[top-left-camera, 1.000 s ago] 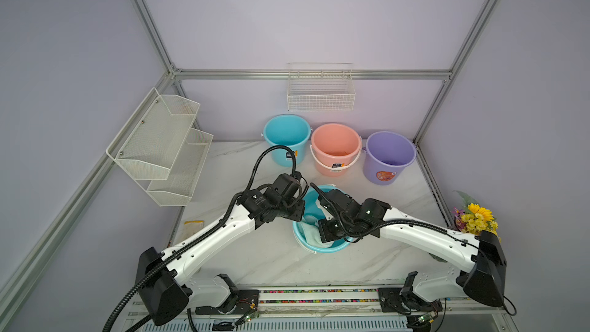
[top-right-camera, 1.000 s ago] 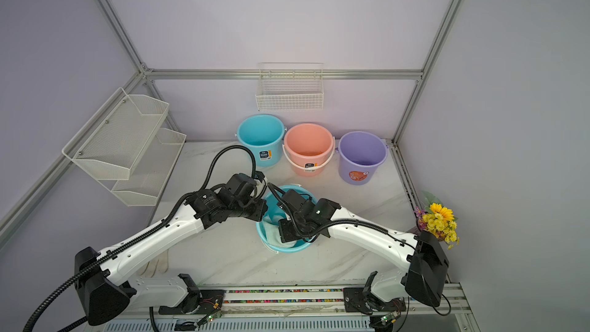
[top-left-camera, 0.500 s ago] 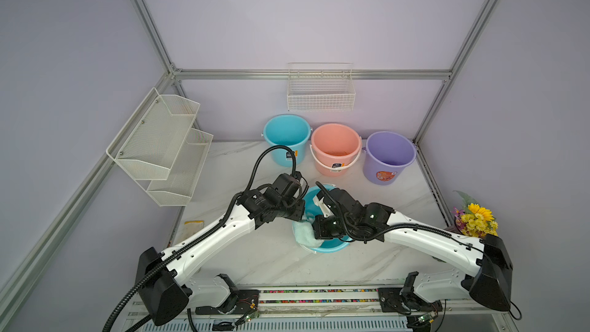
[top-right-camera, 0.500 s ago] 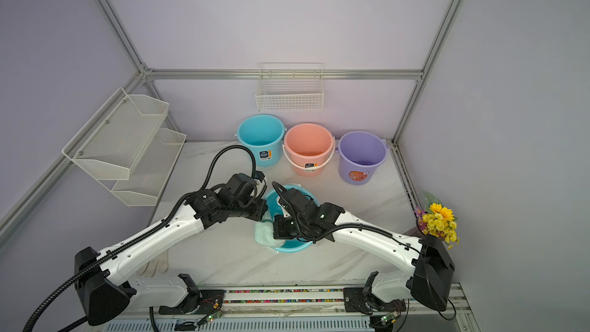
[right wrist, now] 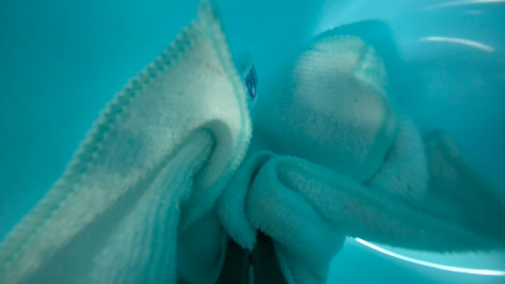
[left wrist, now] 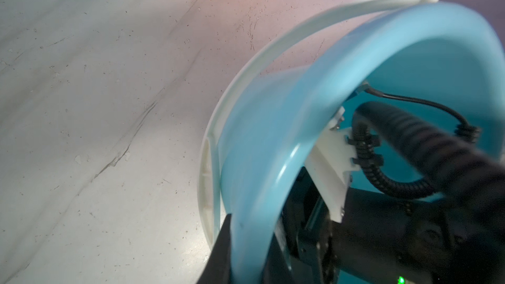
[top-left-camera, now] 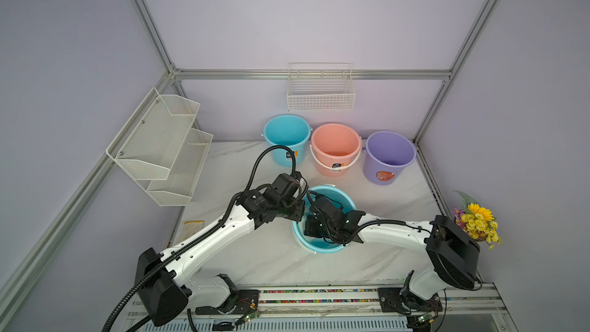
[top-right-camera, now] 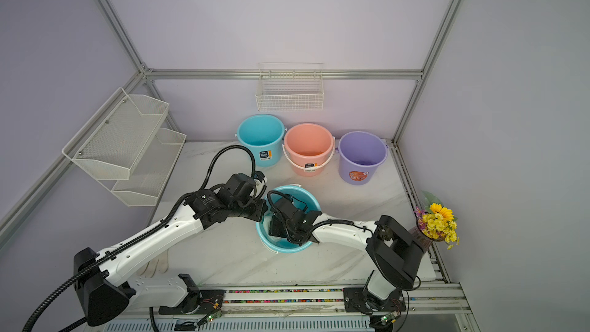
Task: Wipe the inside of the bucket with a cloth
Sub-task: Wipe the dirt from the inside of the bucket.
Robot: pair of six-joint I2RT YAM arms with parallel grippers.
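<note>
1. Because the cloth (right wrist: 169, 121) is soft, light microfibre, it folds wherever you pinch it. It sits inside the bucket (top-left-camera: 348, 199) at the near middle of the counter (top-left-camera: 367, 269), bunched against the blue wall. One scalloped edge and a small tag show in the right wrist view.
2. Your right hand (right wrist: 250, 247) is clamped tight on a gathered fold of that cloth. The bulk spreads ahead of the fingers, which is what you want between them and the wall.
3. Your left hand (left wrist: 246, 247) is nearly closed, pinching the bucket's rim on its left side, with one finger outside the wall and one inside.
4. Treat the bucket as light, smooth and thin-walled. It would likely skid or tip under sideways pressure, so the rim — probably its stiffest part — is the sensible place to hold.
5. Press gently. A limp cloth can drag out of a shallow pinch, so grip deep in the bunch, not at a corner.
6. At the far side stand a far blue bucket (top-left-camera: 282, 158), a pink bucket (top-left-camera: 332, 170) and a purple bucket (top-left-camera: 388, 170) — all well apart from the work.
</note>
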